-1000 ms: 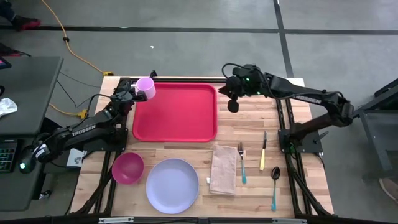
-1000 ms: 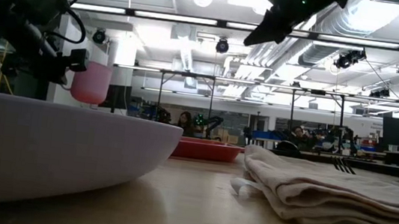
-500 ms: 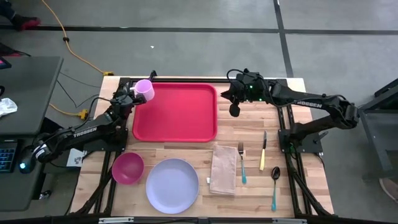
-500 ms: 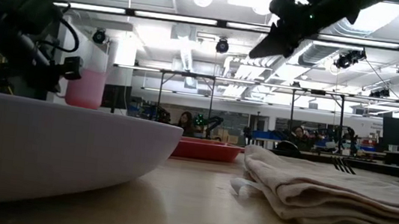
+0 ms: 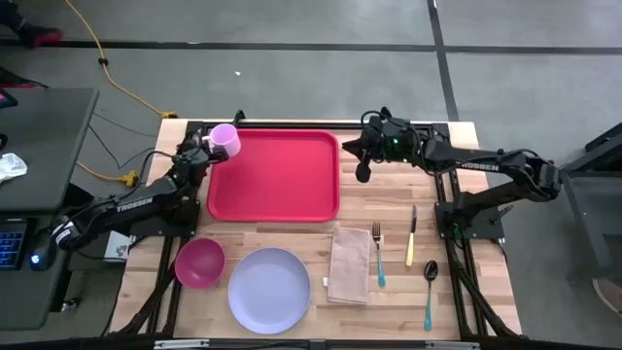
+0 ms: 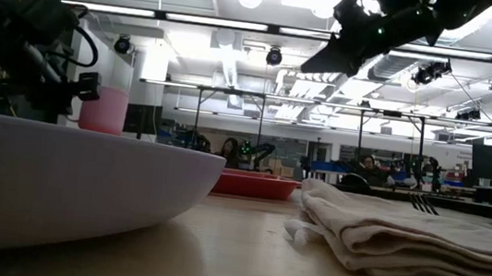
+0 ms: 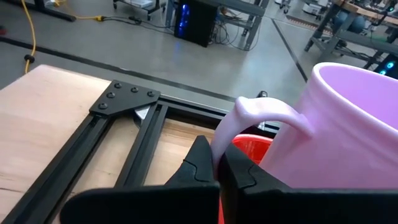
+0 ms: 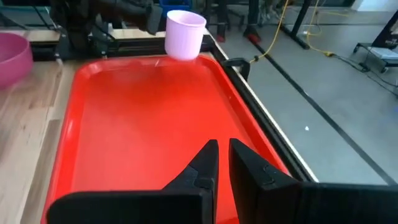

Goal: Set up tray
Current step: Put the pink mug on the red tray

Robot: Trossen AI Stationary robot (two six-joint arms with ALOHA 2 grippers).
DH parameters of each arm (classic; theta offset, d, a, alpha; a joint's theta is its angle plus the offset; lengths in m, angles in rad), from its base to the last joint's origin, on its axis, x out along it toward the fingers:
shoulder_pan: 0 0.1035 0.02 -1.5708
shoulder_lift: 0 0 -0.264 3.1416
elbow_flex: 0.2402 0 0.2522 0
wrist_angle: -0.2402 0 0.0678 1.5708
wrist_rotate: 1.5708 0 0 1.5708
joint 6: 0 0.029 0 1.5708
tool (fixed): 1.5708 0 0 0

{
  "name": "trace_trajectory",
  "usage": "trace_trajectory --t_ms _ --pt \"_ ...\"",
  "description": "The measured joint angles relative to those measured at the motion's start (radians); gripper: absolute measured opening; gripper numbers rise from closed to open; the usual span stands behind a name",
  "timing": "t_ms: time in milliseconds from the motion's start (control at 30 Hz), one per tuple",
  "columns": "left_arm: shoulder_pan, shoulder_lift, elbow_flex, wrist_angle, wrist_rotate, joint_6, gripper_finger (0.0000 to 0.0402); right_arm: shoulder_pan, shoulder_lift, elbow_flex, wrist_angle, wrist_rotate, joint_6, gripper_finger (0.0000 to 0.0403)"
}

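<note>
Red tray [image 5: 275, 176] flat on wooden table [image 5: 389, 194], far-left-centre of top, long side along far edge. Nothing lying on tray floor.

L gripper [image 5: 202, 148] at tray's far-left corner, jaws clamped on handle of lavender mug [image 5: 225, 139]. Mug upright, opening up, held over/at tray corner rim; can't tell from high view if base touches tray, prob. just above. L wrist view: fingers [image 7: 199, 168] pinched shut on mug handle, mug [image 7: 348, 130] filling frame, bit of red tray [image 7: 252, 149] below it, black table frame bracket [image 7: 127, 99] beyond. Low view: mug [image 6: 105, 94] raised, L gripper [image 6: 80, 87] beside it.

R gripper [image 5: 363, 171] hanging above table just off tray's right edge, near far-right corner, jaws closed, holding nothing. R wrist view: fingers [image 8: 205, 165] together, nothing between, looking down length of tray [image 8: 143, 124] toward mug [image 8: 185, 34] at opposite corner. Low view: R gripper [image 6: 315, 64] high up, clear of table.

Near side of table, left to right: pink bowl [image 5: 199, 262], round lavender plate [image 5: 269, 289], folded beige napkin [image 5: 349, 264], fork [image 5: 378, 255] w/ teal handle, knife [image 5: 411, 236] w/ yellow handle, spoon [image 5: 429, 287] w/ teal handle. All off tray, napkin's far edge nearly touching it. Bowl and plate nearly touching; fork just beside napkin.

Low view: plate rim [image 6: 83, 184] big in foreground, napkin [image 6: 402, 235] right, tray [image 6: 254, 185] thin red strip behind.
</note>
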State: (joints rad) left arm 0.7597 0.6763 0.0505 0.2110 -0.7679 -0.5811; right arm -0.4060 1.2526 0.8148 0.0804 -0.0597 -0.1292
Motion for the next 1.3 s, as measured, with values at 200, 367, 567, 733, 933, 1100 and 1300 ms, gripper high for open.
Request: trace_trajectory --t_ms 200,367,567,733,933,1100,1300 --pt "0.0 0.071 0.0 0.069 -0.001 0.001 0.0022 -0.008 -0.004 -0.046 0.01 0.024 0.028 0.0016" --pt "0.0 0.136 0.0 0.13 -0.001 0.012 0.0022 -0.034 -0.05 -0.07 0.014 0.026 0.044 0.0016" --pt "0.0 0.205 0.0 0.17 -0.001 0.005 0.0022 -0.079 -0.146 -0.115 0.008 0.028 0.05 0.0016" --pt "0.0 0.257 0.0 0.233 -0.001 0.001 0.0022 -0.099 -0.217 -0.165 0.007 0.027 0.073 0.0016" --pt "0.0 0.312 0.0 0.299 0.003 0.0 0.0022 -0.098 -0.256 -0.195 0.002 0.018 0.081 0.0016" --pt "0.0 0.337 0.0 0.327 0.008 0.0 0.0022 -0.098 -0.256 -0.237 0.032 0.01 0.103 0.0016" --pt "0.0 0.339 0.0 0.329 0.007 0.0 0.0021 -0.105 -0.263 -0.283 0.1 0.011 0.103 0.0016"
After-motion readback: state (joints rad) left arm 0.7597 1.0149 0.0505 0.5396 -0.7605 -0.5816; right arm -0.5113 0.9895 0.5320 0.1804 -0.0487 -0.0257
